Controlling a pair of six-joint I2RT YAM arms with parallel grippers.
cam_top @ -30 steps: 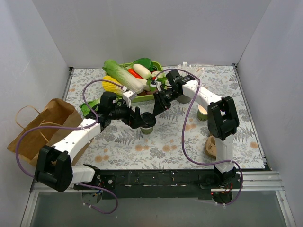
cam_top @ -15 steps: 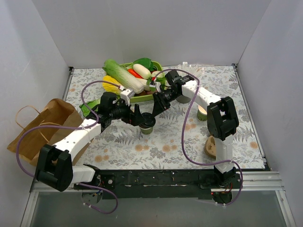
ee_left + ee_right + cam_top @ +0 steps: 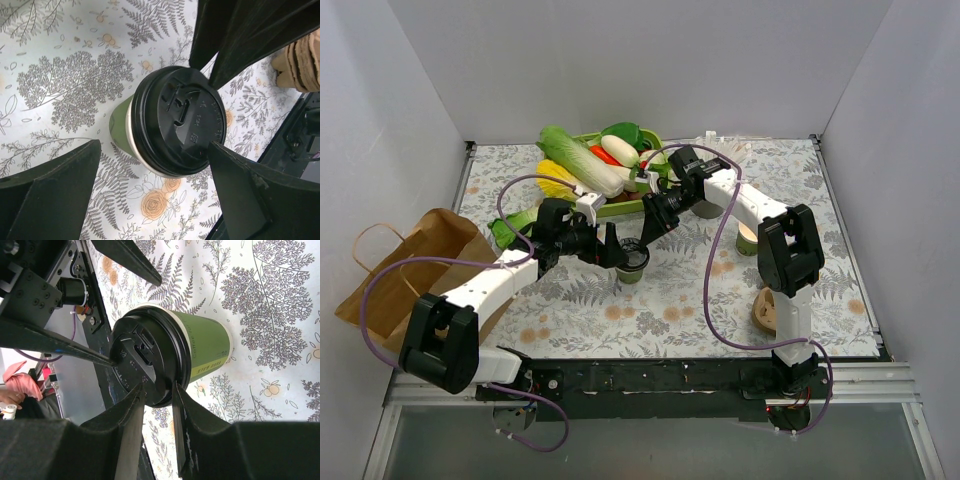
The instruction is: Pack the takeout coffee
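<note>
The takeout coffee (image 3: pixel 633 262), a dark-green cup with a black lid, stands upright on the floral mat near the middle. My left gripper (image 3: pixel 618 250) is open, and its fingers flank the cup without touching it in the left wrist view (image 3: pixel 155 150). The cup's lid (image 3: pixel 180 120) fills that view's centre. My right gripper (image 3: pixel 647 238) reaches in from the far right. In the right wrist view (image 3: pixel 159 387) its fingers are part open at the rim of the lid (image 3: pixel 145 357), above the green cup wall (image 3: pixel 205 347).
A brown paper bag (image 3: pixel 415 265) lies open at the left. A green tray (image 3: pixel 620 207) piled with vegetables sits at the back. A grey holder (image 3: pixel 708 208), a lidless green cup (image 3: pixel 748 240) and a brown cardboard piece (image 3: pixel 767 308) stand to the right.
My left arm has shifted slightly right, bringing its open fingers closer around the cup. The right gripper and the cup have hardly moved.
</note>
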